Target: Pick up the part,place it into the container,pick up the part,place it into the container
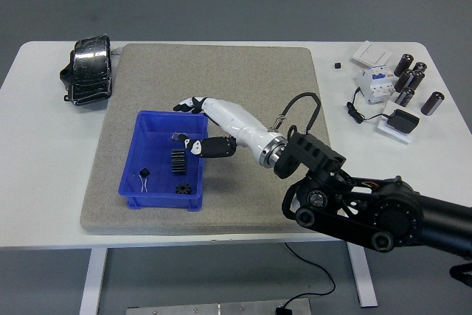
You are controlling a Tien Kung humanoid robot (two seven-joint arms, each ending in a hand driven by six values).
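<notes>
White desk (pixel 44 182) w/ grey felt mat (pixel 221 79) across the middle. Black shiny bag-like item (pixel 88 70) at far left, just off mat's edge. Far right: cluster of black cylinders (pixel 413 79), white breaker-type block (pixel 375 83) beside them, flat white plates (pixel 371 52) behind. Small black cube (pixel 337 66) near mat's far right corner. Black puck on white base (pixel 400 122) w/ cable (pixel 356 112), nearer.

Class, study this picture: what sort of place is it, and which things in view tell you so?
Probably a robotics lab or test bench: a right hand over a blue parts bin on a grey mat, with capacitors and a circuit breaker nearby.
</notes>
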